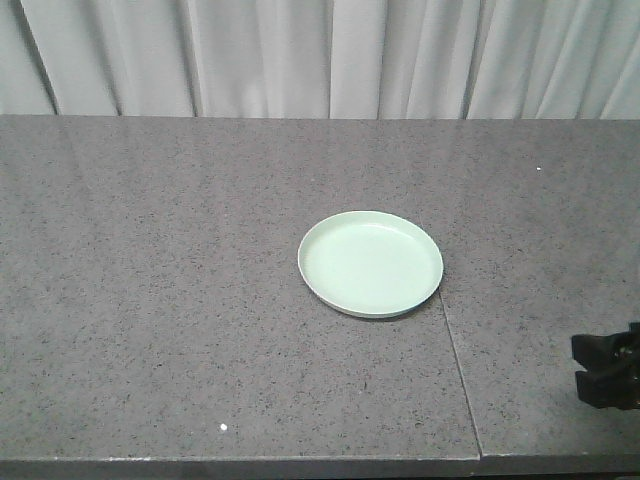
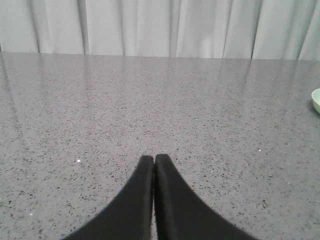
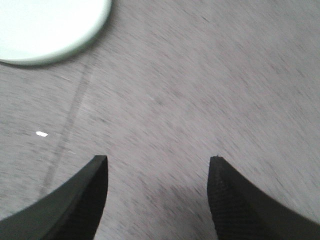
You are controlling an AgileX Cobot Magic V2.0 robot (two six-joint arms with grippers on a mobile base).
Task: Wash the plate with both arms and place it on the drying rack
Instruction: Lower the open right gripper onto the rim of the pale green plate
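The pale mint-green plate (image 1: 371,263) lies flat on the grey speckled counter (image 1: 180,300), a little right of centre. Its rim shows at the right edge of the left wrist view as the plate (image 2: 316,101), and part of the plate (image 3: 45,27) fills the top left of the right wrist view. My right gripper (image 3: 157,162) hangs open over bare counter, near side and right of the plate, nothing between its fingers; its black body (image 1: 608,370) shows at the front view's right edge. My left gripper (image 2: 153,159) is shut and empty, far left of the plate. The drying rack is out of view.
A thin seam (image 1: 458,372) runs through the counter from the plate's right side to the front edge. White curtains (image 1: 320,55) hang behind the counter's far edge. A small white speck (image 1: 222,428) lies near the front edge.
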